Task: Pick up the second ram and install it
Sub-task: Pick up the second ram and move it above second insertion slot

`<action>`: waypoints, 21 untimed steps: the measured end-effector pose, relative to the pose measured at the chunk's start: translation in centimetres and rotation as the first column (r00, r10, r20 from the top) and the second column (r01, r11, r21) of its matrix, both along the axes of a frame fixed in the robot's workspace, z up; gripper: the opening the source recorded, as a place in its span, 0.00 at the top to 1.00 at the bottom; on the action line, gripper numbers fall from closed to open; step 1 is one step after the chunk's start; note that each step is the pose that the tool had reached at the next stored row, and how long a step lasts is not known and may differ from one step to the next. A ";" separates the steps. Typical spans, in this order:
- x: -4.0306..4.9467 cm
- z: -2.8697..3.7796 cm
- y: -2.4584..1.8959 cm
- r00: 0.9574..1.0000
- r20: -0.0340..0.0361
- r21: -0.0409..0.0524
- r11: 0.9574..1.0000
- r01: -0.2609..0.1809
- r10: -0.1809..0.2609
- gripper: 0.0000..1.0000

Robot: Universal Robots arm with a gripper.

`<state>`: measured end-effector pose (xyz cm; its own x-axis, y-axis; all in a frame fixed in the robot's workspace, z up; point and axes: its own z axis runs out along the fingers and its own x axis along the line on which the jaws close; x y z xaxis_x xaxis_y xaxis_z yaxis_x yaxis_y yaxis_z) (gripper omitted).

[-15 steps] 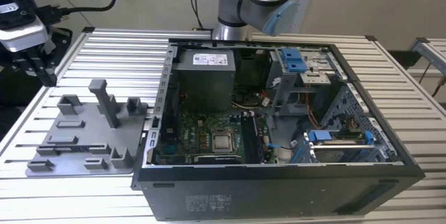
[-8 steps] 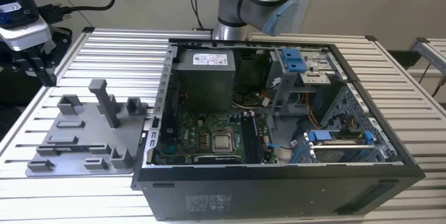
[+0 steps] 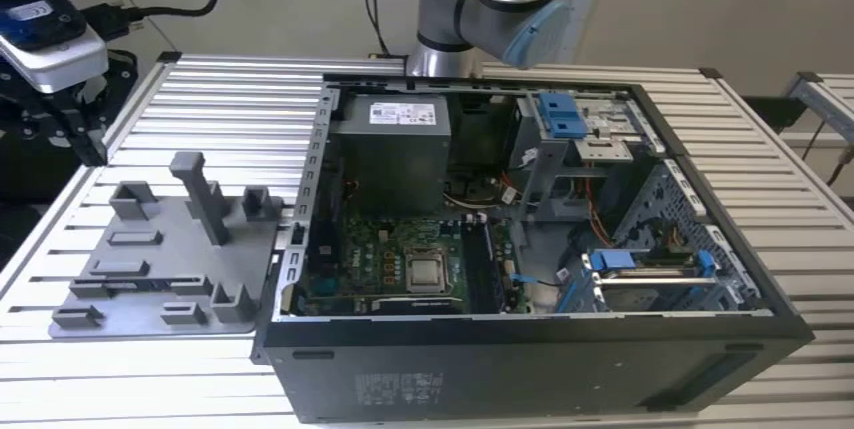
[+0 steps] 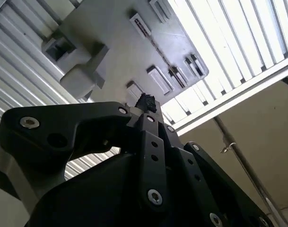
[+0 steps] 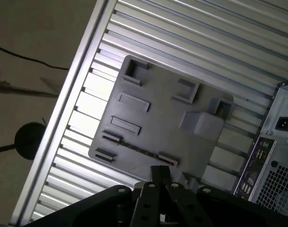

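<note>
The closed tool [image 5: 161,172] hovers over the grey tray [image 5: 158,113] on the bench [image 5: 191,38], where the ram [image 5: 134,148] seems to stand edgewise as a thin dark strip, lengthwise along the tray's nearest side.

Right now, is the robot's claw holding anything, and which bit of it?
Nothing that I can see: the gripper hangs above the grey tray with its jaws shut together, empty.

We count one open computer case [image 3: 534,381], one grey holder tray [image 3: 163,249], one robot arm [image 3: 497,4], one slatted counter [image 3: 227,109].
</note>
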<state>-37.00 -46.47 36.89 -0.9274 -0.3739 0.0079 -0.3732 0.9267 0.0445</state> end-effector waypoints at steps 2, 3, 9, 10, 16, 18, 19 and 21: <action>0.00 0.00 0.00 1.000 0.000 0.000 1.000 -0.022 0.022 0.89; 0.00 0.00 0.00 0.999 0.000 0.000 0.999 -0.033 0.033 0.89; 0.00 0.00 0.00 0.996 0.000 0.000 0.996 -0.086 0.086 0.89; 0.00 0.00 0.00 0.996 0.000 0.000 0.996 -0.094 0.094 0.89; 0.00 0.00 0.00 0.990 0.000 0.000 0.990 -0.141 0.141 0.89; 0.00 0.00 0.00 0.988 0.000 0.000 0.988 -0.155 0.155 0.89; 0.00 0.00 0.00 0.987 0.000 0.000 0.987 -0.161 0.161 0.89; 0.00 0.00 0.00 0.985 0.000 0.000 0.985 -0.173 0.173 0.89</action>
